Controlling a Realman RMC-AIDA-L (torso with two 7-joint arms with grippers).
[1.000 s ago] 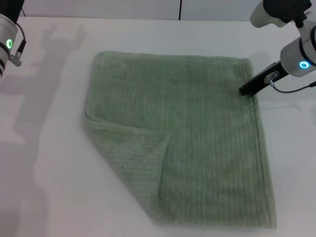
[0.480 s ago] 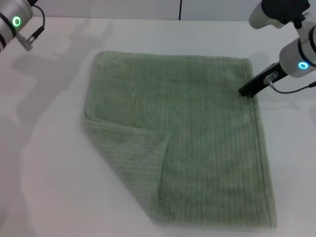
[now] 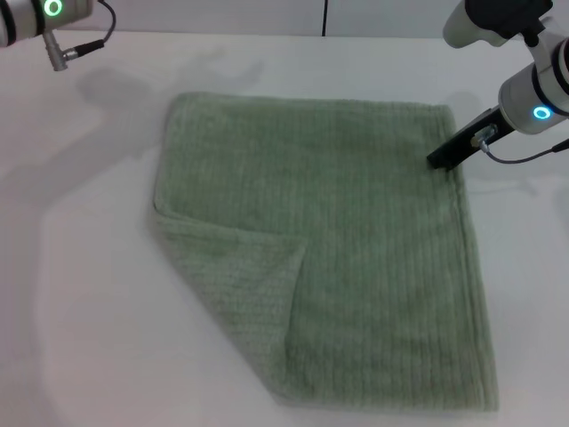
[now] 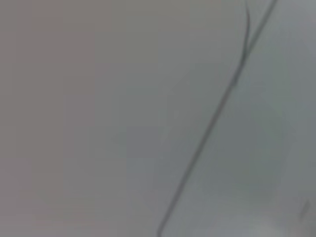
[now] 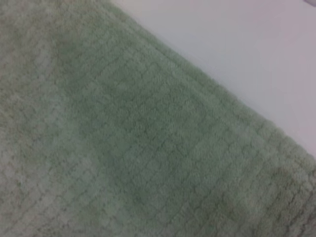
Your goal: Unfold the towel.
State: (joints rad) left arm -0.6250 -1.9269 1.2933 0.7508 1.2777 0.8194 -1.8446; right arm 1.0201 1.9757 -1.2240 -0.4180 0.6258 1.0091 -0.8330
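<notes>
The pale sage-green towel (image 3: 338, 231) lies flat on the white table (image 3: 80, 294). Its near-left corner is folded over onto it as a triangular flap (image 3: 236, 276). My right gripper (image 3: 444, 158) rests at the towel's right edge, just below its far-right corner. The right wrist view is filled by ribbed towel cloth (image 5: 123, 138) with its hemmed edge against the table (image 5: 237, 44). My left arm (image 3: 44, 13) is raised at the far left, off the towel; its gripper is out of view. The left wrist view shows only a blurred grey surface.
White tabletop surrounds the towel on the left, far side and right (image 3: 524, 267). The towel's near edge (image 3: 391, 405) runs close to the bottom of the head view. A dark vertical seam (image 3: 324, 16) shows at the back wall.
My left arm has swung toward the far side at the left, away from the towel. The right gripper and the towel have barely moved.
</notes>
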